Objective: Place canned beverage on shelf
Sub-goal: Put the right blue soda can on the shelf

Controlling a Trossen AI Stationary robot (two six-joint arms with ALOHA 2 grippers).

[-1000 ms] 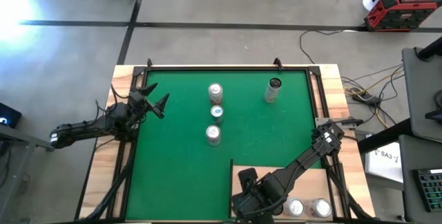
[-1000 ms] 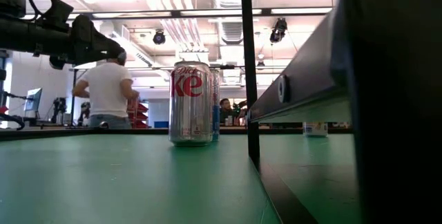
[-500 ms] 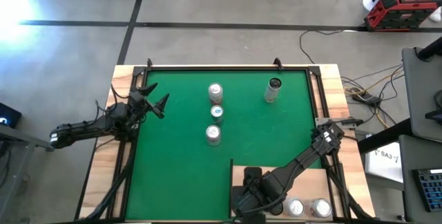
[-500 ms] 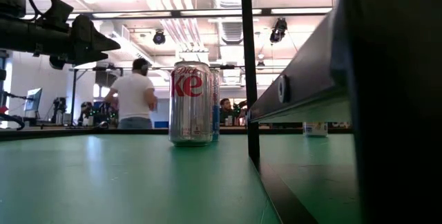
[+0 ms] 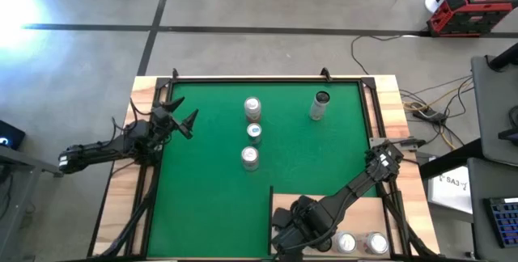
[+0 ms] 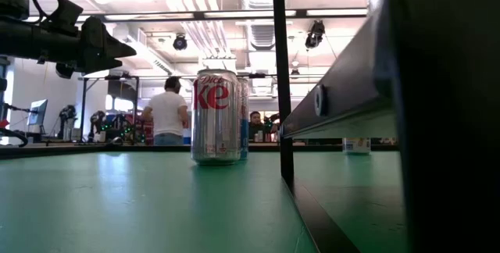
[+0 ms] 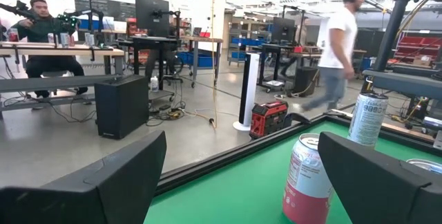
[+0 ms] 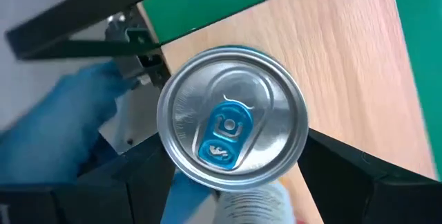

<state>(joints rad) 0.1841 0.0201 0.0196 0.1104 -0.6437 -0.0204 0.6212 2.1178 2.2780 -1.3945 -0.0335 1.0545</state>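
1 blue-tab can (image 8: pixel 231 117) is gripped by the right gripper (image 8: pixel 235 175) over the shelf (image 5: pixel 364 213); left gripper (image 5: pixel 180 118) is held wide open, empty.

High view: straight down, far, whole green mat (image 5: pixel 218 197). Low view: mat level, facing the room. Both share the nearest can (image 6: pixel 216 116). Wrist views sit close in.

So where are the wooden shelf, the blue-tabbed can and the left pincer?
shelf (image 8: pixel 345 65), right wrist view, bare wood.
blue-tabbed can (image 8: pixel 231 124), right wrist view, its top.
left pincer (image 5: pixel 183 119), high view, between its fingertips.
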